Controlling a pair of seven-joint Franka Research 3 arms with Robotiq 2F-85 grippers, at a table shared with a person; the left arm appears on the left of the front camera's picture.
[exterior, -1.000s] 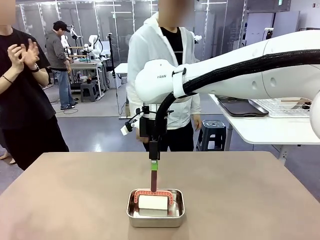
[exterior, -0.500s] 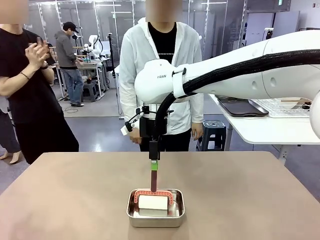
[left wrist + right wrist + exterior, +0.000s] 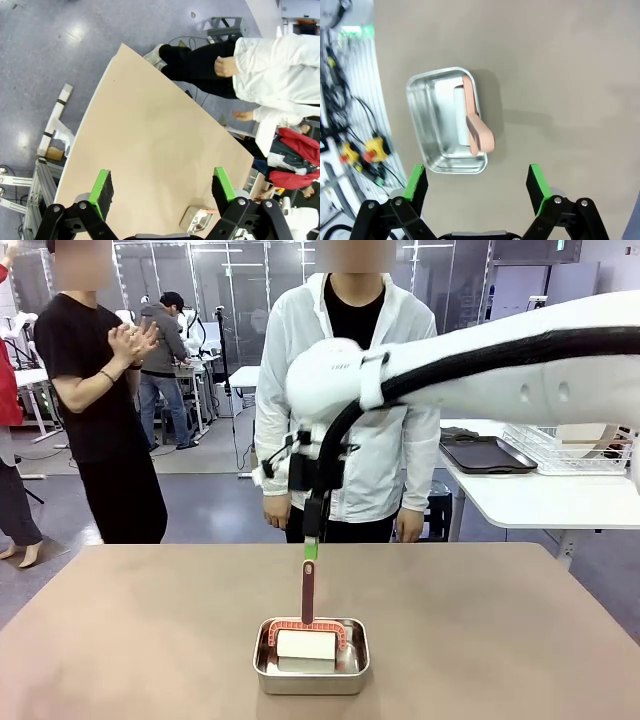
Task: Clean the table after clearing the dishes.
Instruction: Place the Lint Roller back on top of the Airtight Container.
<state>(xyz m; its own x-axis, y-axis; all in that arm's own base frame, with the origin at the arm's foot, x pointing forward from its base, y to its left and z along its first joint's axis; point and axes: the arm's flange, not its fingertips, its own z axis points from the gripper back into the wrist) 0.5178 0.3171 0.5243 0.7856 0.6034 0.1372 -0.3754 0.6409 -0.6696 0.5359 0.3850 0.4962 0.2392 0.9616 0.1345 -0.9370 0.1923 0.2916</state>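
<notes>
Right wrist view: we see our spread right gripper [image 3: 477, 187] empty, pink-handled white cleaning tool [image 3: 470, 120] at 12 o'clock, handle upright.

Illumination is bright and even, from overhead. Soft shadows fall beside the steel pan [image 3: 449, 121] on the table [image 3: 500, 640]. Glare spots mark the glossy floor [image 3: 75, 35] in the left wrist view. The right arm [image 3: 480, 370] shows motion blur. Wrist views bow straight edges markedly; the fingers [image 3: 102, 189] read sharp.
</notes>
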